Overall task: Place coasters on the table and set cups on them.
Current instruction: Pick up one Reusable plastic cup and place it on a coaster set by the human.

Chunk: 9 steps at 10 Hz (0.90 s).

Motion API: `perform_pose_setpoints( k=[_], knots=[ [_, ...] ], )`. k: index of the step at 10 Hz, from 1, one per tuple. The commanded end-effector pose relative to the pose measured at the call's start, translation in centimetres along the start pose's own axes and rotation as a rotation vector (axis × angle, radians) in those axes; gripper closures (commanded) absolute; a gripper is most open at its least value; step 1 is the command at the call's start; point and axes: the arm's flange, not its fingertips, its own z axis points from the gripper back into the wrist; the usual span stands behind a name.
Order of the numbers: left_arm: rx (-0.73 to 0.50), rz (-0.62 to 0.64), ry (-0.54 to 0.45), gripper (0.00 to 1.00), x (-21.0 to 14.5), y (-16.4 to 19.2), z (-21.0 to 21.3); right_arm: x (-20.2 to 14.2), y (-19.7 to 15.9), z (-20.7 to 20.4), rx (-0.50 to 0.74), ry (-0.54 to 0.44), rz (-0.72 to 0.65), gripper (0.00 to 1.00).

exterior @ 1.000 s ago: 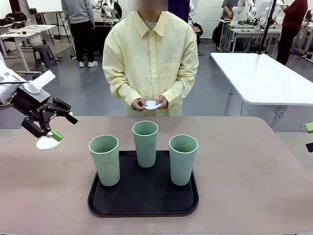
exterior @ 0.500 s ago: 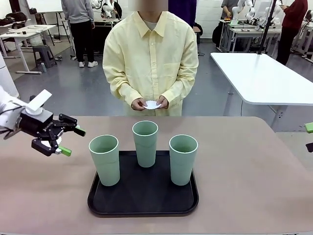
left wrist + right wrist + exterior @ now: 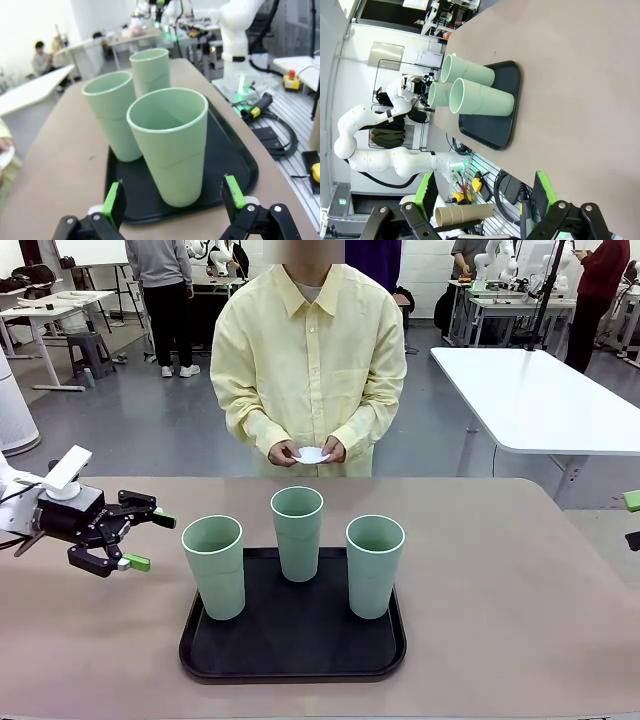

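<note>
- On the black tray (image 3: pixel 290 648) at the middle of the table (image 3: pixel 520 620): 3 mint-green cups (image 3: pixel 297 533), all upright, mouths up, none touching another.
- Left cup (image 3: pixel 213 567) near the tray's left rim, middle cup at the tray's far side, right cup (image 3: pixel 374 567) toward the tray's right side.
- No doily visible under any of the 3 cups, only the tray.
- Left gripper (image 3: pixel 151 542): low over the table's left part, turned sideways, fingers aimed at the left cup, just beside it and not touching.
- Jaws of the left gripper wide apart, nothing between them; in the left wrist view, the nearest cup framed between the 2 green pads (image 3: pixel 114 202), farther off.
- Right gripper (image 3: pixel 485 194): out by the table's right edge, well apart from the tray and cups, jaws wide apart and empty.
- 1 white coaster (image 3: pixel 311 454): held flat between both hands (image 3: pixel 285 452) of the person (image 3: pixel 305 350) in a yellow shirt at the far side, above the table's far edge, not on the table.
</note>
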Motion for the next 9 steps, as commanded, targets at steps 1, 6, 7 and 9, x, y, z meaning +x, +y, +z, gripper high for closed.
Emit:
perform_pose_setpoints(
  k=[1, 6, 7, 9],
  knots=[
    [-0.027, 0.023, -0.035, 0.0, -0.7, 1.0, -1.1, 0.0, -0.1, 0.0, 0.013, 0.002, 0.007, 0.0],
    [-0.043, 0.053, -0.025, 0.0, -1.5, 2.9, -4.4, 0.0, -0.1, 0.0, 0.013, 0.002, 0.007, 0.0],
    [-0.05, 0.051, -0.03, 0.0, -1.6, 3.1, -5.0, 0.0, -0.1, 0.0, 0.013, 0.002, 0.007, 0.0],
    [-0.075, 0.066, -0.034, 0.0, -1.9, 3.2, -6.2, 0.0, -0.1, 0.0, 0.013, 0.002, 0.007, 0.0]
  ],
)
